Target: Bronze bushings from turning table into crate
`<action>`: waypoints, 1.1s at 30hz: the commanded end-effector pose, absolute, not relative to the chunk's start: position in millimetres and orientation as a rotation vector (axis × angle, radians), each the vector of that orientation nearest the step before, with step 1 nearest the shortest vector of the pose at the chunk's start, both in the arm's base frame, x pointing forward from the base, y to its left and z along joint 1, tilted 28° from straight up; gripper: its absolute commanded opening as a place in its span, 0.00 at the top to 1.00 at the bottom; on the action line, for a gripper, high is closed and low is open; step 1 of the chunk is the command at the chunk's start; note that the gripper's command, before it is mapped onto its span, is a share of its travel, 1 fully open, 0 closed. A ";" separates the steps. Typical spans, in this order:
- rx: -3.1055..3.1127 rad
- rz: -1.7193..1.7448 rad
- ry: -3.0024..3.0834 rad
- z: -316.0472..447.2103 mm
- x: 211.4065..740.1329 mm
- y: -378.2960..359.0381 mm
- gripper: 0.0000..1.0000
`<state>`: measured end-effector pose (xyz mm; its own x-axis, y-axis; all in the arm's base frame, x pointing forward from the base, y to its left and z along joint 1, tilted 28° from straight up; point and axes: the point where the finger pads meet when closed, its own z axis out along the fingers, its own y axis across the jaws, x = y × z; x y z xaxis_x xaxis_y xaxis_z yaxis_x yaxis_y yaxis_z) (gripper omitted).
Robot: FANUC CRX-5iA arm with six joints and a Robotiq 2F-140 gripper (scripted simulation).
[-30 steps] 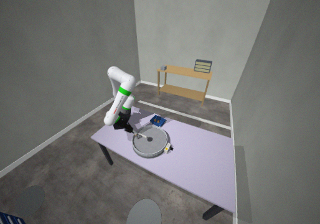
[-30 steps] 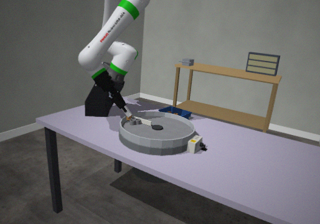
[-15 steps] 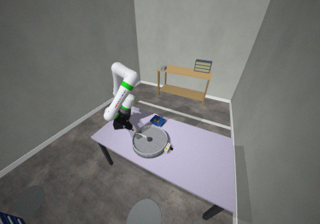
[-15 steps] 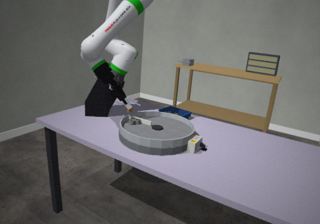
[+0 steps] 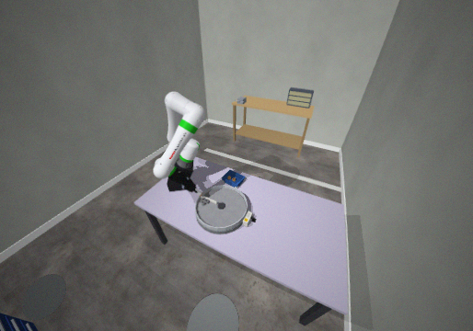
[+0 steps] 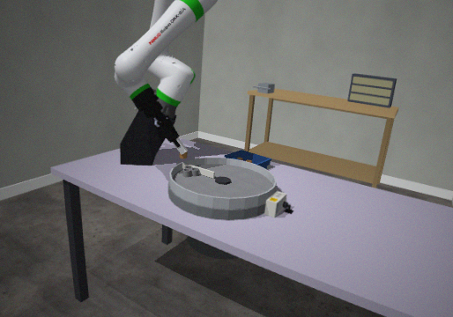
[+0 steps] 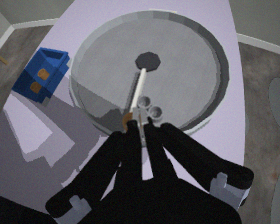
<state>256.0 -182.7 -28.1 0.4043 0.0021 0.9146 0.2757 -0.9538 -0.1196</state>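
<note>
The grey turning table [image 5: 222, 208] [image 6: 222, 187] [image 7: 151, 70] stands on the lilac table. Two steel bushings [image 6: 190, 171] [image 7: 149, 111] sit at its back-left rim beside a white bar [image 6: 200, 172]. My gripper [image 6: 181, 152] [image 5: 195, 190] [image 7: 140, 114] hangs just above and outside that rim, tilted, and is shut on a small bronze bushing [image 6: 182, 155] [image 7: 127, 117] at the fingertips. The blue crate [image 5: 234, 176] [image 6: 248, 158] [image 7: 40, 76] lies behind the turning table and holds two bronze bushings.
A white control box [image 6: 275, 203] [image 5: 248, 218] is fixed to the turning table's front right side. A wooden shelf [image 5: 272, 122] [image 6: 322, 131] stands by the back wall, away from the table. The arm's black base [image 6: 141, 140] sits at the table's left corner.
</note>
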 end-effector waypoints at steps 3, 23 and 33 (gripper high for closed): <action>-2.411 -1.570 -0.244 -28.1 255.9 -182.8 1.00; -2.411 -1.570 -0.245 -28.0 256.1 -182.5 1.00; -2.406 -1.569 -0.273 -19.3 266.1 -166.8 1.00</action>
